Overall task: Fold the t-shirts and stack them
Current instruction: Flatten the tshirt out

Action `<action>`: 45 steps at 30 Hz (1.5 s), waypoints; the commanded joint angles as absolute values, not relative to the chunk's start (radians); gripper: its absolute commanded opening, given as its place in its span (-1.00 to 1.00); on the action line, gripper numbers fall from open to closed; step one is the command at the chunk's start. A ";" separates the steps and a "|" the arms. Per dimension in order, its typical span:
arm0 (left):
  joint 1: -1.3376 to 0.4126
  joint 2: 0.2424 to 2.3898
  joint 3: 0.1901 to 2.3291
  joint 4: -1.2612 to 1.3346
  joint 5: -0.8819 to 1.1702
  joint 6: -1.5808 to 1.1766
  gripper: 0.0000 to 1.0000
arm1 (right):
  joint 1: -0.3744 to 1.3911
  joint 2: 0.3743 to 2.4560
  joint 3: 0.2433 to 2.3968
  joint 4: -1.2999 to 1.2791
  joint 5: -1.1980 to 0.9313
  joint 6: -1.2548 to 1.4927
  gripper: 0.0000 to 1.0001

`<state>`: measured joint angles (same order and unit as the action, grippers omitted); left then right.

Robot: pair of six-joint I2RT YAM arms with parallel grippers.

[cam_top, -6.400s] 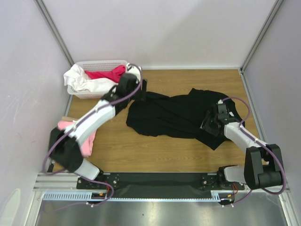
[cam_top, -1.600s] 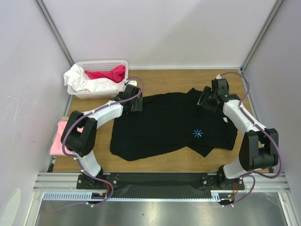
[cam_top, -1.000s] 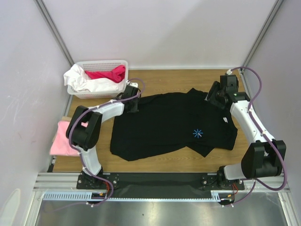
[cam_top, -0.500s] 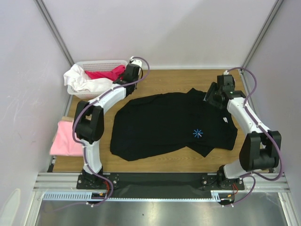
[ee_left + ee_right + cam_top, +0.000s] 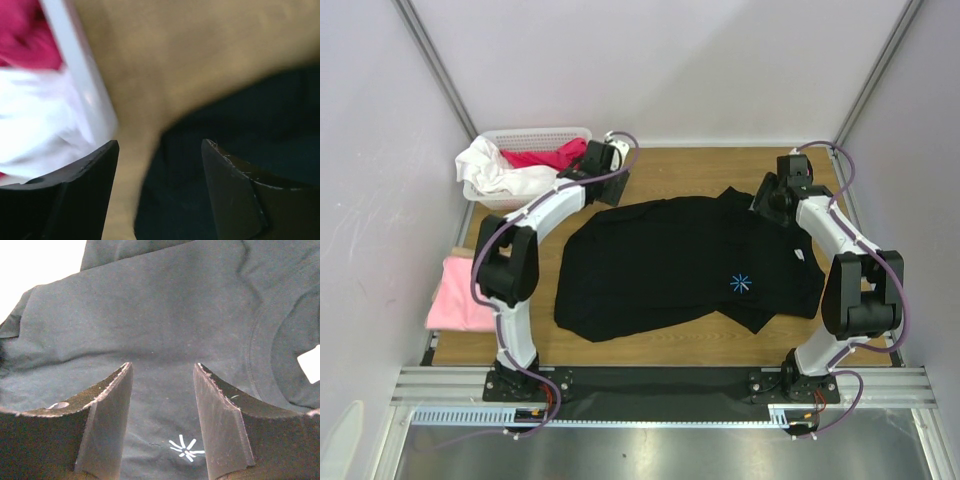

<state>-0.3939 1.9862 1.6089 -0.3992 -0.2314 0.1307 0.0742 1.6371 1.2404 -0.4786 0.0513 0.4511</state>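
Observation:
The black t-shirt [image 5: 670, 265] lies spread flat on the wooden table, its pale-blue starburst [image 5: 740, 283] facing up. The pink t-shirt [image 5: 458, 296] lies folded at the table's left edge. My left gripper [image 5: 616, 187] hovers open and empty over the black shirt's far-left corner, beside the basket. In the left wrist view the left gripper [image 5: 160, 145] has bare wood and black cloth [image 5: 240, 125] beneath it. My right gripper [image 5: 764, 206] is open above the collar area. The right wrist view shows the right gripper [image 5: 162, 365] empty over the shirt [image 5: 150, 315] and starburst [image 5: 186, 450].
A white basket [image 5: 535, 132] with white and magenta clothes stands at the far left corner; its wall [image 5: 82, 75] is close to my left fingers. A white neck label [image 5: 310, 364] shows inside the collar. Booth walls enclose the table on three sides.
The left gripper let go of the black shirt's far-left corner, lifted toward the basket, and its jaws closed then opened. The right arm lifted and moved across the shirt. The shirt went from crumpled to spread flat.

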 commanded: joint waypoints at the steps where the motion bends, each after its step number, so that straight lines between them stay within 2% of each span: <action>1: -0.390 1.841 1.484 -0.436 -0.072 0.080 0.49 | 0.072 1.635 1.279 -0.463 0.017 0.456 0.14; 13: -0.374 1.833 1.316 -0.348 -0.009 0.081 0.50 | 0.072 1.597 1.232 -0.489 0.038 0.468 0.14; 19: -0.362 1.862 1.287 -0.305 -0.035 0.091 0.41 | 0.072 1.623 1.259 -0.485 0.029 0.476 0.14; 23: -0.351 1.890 1.310 -0.270 -0.104 0.069 0.23 | 0.075 1.646 1.287 -0.500 0.020 0.469 0.14; 24: -0.351 1.896 1.330 -0.267 -0.110 0.058 0.07 | 0.077 1.652 1.290 -0.502 0.024 0.469 0.14; 26: -0.351 1.908 1.344 -0.258 -0.107 0.055 -0.06 | 0.077 1.654 1.293 -0.503 0.031 0.472 0.13; 27: -0.351 1.913 1.354 -0.253 -0.107 0.052 -0.22 | 0.078 1.654 1.292 -0.500 0.034 0.472 0.14; 29: -0.351 1.934 1.368 -0.259 -0.115 0.060 -0.40 | 0.078 1.655 1.295 -0.499 0.040 0.477 0.14; 30: -0.351 1.937 1.380 -0.264 -0.121 0.066 -0.73 | 0.078 1.655 1.299 -0.499 0.044 0.480 0.14; 32: -0.351 1.945 1.393 -0.268 -0.156 0.090 -0.99 | 0.078 1.657 1.301 -0.497 0.049 0.482 0.14; 40: -0.350 1.993 1.563 -0.313 -0.256 0.228 -0.99 | 0.078 1.680 1.313 -0.495 0.038 0.476 0.14; 45: -0.345 2.098 1.711 -0.308 -0.304 0.327 -0.99 | 0.077 1.715 1.331 -0.489 0.023 0.466 0.14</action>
<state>-0.3569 2.0342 1.6104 -0.3180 -0.2436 0.2329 0.0753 1.6936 1.2800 -0.5037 0.0326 0.4702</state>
